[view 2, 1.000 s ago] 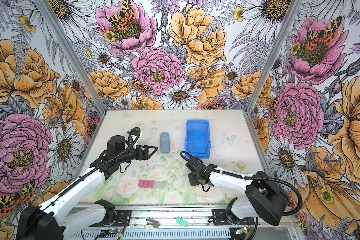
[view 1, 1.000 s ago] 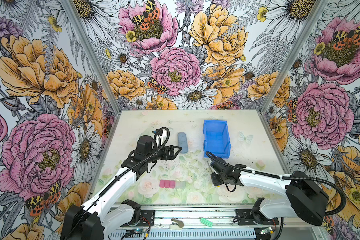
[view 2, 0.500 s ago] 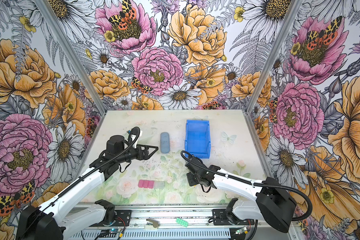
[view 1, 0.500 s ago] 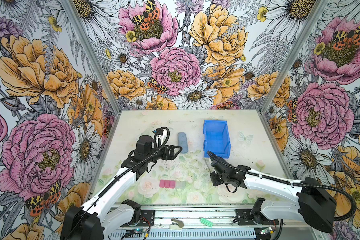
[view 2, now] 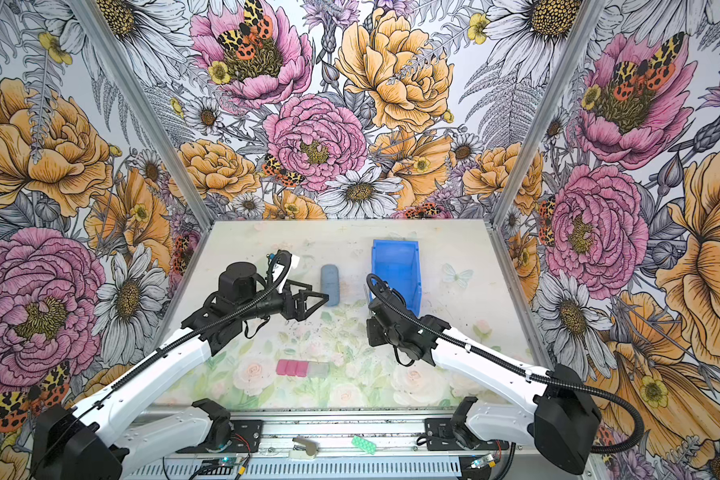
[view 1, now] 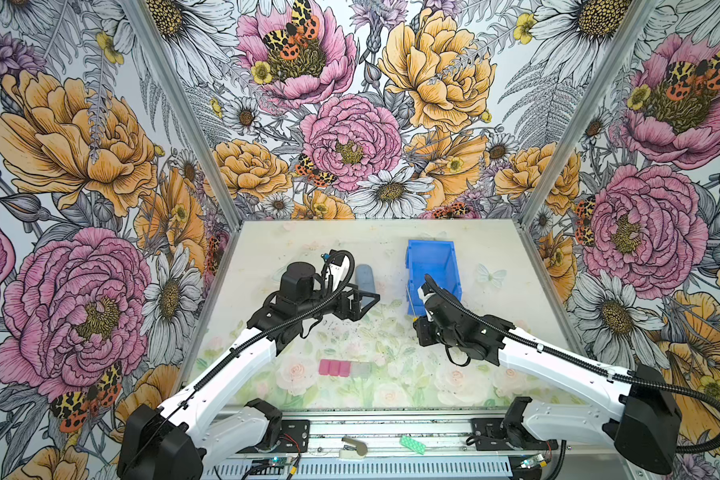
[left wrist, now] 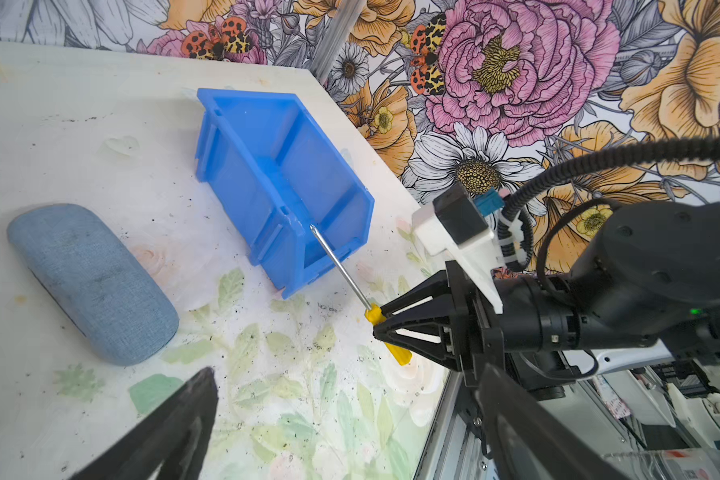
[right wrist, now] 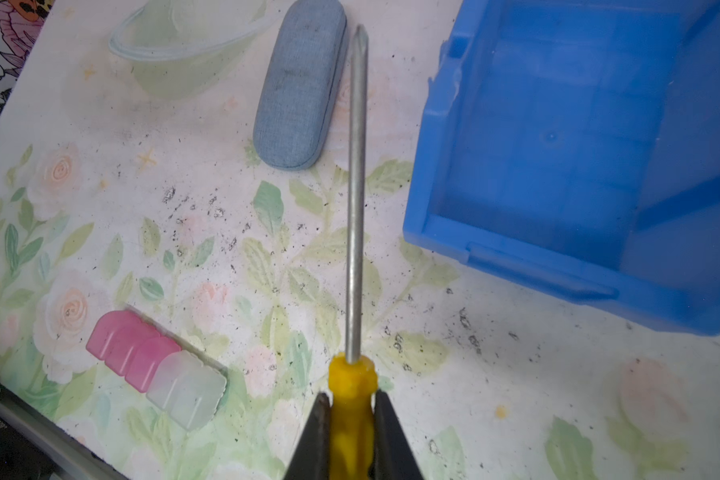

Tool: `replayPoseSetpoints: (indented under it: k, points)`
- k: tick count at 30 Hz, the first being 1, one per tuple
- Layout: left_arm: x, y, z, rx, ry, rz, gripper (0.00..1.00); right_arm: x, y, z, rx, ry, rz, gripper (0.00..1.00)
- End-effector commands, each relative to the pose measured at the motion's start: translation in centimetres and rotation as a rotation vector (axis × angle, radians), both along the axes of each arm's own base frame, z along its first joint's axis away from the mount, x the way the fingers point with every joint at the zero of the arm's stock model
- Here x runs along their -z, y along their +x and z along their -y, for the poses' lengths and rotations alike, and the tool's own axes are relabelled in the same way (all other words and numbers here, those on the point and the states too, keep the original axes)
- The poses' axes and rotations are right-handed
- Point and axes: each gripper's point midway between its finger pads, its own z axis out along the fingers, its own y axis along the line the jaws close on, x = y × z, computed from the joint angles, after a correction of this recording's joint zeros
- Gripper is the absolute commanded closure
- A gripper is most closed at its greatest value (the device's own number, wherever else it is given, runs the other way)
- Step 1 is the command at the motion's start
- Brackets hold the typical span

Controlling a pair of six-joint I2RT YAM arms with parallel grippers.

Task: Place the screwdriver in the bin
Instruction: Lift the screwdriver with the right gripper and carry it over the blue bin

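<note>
Screwdriver point(left wrist: 358, 293) was held by your right gripper point(left wrist: 378, 322), outside the bin point(view 1: 413, 266). Reading from the left of the table point(view 1: 267, 257): your left gripper point(view 2: 319, 292) hung over the surface left of centre. Its jaws were wide apart with nothing between them, and its tips were just beside the grey-blue case point(view 1: 364, 277), which lay toward the back edge. Nearer the front edge, about mid-table, lay a pink-and-clear block point(view 1: 344, 368). Right of that, your right gripper had its jaws closed on the yellow handle, and the thin metal shaft pointed toward the back edge. The shaft's tip stood just beside the bin's front left corner, not inside it. The blue bin sat right of centre toward the back edge, its lower cut-away wall facing the front edge.
</note>
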Motion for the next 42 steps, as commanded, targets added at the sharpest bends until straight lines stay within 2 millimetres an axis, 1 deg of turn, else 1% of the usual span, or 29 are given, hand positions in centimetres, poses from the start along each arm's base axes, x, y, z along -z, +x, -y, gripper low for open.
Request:
replayPoseSetpoints:
  k: [1,6,8,16,18,22,26,33,38,42]
  points:
    - [-0.5,-0.8,1.3,0.086,0.026,0.031,0.01,-3.0,1.8,0.9,0.076,0.045,0.066,1.00]
    - [-0.8,-0.6,2.8,0.119,0.035,0.044,0.01,-4.2,4.0,2.2,0.133,0.067,0.075,1.00]
    - [-0.9,-0.7,3.5,0.134,0.035,0.048,0.01,-4.3,4.7,2.6,0.142,0.062,0.076,1.00]
    - [-0.9,-1.0,6.9,0.188,0.032,0.060,0.01,-4.1,8.1,4.0,0.179,0.023,0.056,1.00]
    - [-0.6,-0.9,7.7,0.192,0.047,0.058,0.01,-3.9,9.1,4.4,0.194,0.012,0.052,1.00]
    - [0.3,-0.6,8.8,0.184,0.077,0.047,0.01,-3.5,10.9,4.8,0.213,-0.002,0.038,1.00]
    - [1.3,-0.4,9.5,0.184,0.088,0.033,0.01,-2.4,12.2,5.4,0.229,-0.012,0.008,1.00]
    - [3.3,0.8,9.6,0.128,0.125,0.010,0.01,0.1,14.2,5.9,0.259,-0.037,-0.055,1.00]
    - [4.2,1.3,9.8,0.097,0.142,-0.008,0.01,1.7,15.1,6.6,0.282,-0.063,-0.084,1.00]
    - [5.4,2.4,9.3,0.020,0.175,-0.035,0.01,3.0,15.6,6.9,0.289,-0.077,-0.113,1.00]
